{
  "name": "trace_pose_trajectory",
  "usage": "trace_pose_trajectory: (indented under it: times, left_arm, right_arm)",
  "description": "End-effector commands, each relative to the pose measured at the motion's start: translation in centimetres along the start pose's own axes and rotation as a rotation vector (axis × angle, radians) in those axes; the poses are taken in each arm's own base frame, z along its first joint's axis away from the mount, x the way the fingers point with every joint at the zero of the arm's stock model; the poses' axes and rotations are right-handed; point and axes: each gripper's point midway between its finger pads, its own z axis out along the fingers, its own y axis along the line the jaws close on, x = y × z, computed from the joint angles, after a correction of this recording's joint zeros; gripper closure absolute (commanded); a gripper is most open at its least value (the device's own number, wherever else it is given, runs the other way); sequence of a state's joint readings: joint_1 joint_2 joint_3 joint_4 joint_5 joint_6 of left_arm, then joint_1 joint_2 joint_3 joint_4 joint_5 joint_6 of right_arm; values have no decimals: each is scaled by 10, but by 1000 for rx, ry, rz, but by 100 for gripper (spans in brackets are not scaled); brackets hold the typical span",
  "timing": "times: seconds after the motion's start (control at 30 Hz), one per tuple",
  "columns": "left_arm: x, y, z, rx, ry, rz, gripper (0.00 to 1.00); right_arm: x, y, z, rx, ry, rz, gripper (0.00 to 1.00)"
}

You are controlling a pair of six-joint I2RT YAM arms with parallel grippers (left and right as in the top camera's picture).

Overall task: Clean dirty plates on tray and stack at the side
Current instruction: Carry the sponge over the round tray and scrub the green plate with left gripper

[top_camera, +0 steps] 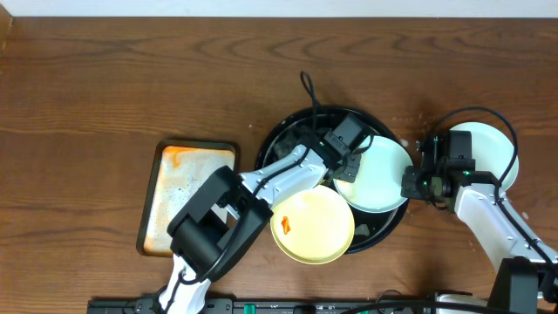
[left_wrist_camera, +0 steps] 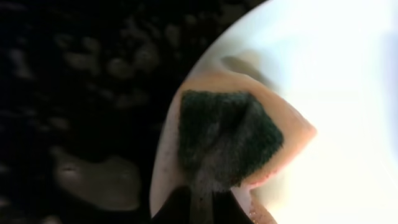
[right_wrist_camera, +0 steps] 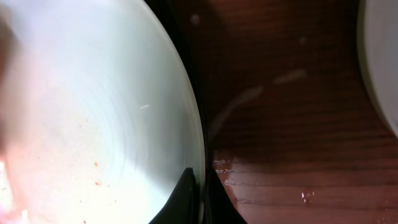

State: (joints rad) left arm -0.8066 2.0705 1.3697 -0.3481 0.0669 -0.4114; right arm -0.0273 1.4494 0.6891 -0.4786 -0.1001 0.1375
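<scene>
Your left gripper point(left_wrist_camera: 199, 200) is clamped on a pale sponge with a dark green scouring face point(left_wrist_camera: 227, 140), pressed to the pale blue-green round plate point(top_camera: 377, 174); its fingers are mostly cut off at the bottom edge. Your right gripper point(right_wrist_camera: 199, 196) pinches that plate's rim over the large round black tray point(top_camera: 281, 133), the specks on the plate too blurred to read. The left arm stretches diagonally past the pale yellow plate point(top_camera: 312, 225).

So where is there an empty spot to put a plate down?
The table is bare left of the metal tray and along the far edge. Around the black tray it is crowded: green plate, yellow plate, left arm, right arm. Another plate sits at the right.
</scene>
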Motion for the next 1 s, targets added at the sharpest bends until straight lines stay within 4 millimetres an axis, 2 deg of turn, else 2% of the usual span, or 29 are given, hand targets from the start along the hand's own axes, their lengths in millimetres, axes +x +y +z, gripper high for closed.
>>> trace_pose_trajectory:
  times: [0.0,0.23,0.5,0.7,0.83,0.97]
  left_arm:
    - [5,58,14,-270,13,97,93]
    - [-28,60,-12,-360,-31,137,93]
    - [-37,62,-34,-397,-13,132,93]
    - [-50,58,-60,-378,-56,100,93]
    - [-47,66,-74,-363,-38,27,93]
    - [-39,68,-73,-271,33,-29,93]
  right_arm:
    - [9,-7,2,49,34,-17,99]
    - [10,-8,2,54,37,-17,99]
    - [10,-8,2,54,37,-9,99]
    - [7,-8,2,53,28,-10,99]
    - [2,-7,0,51,16,-12,99]
    - [-14,-3,-10,46,-22,-15,99]
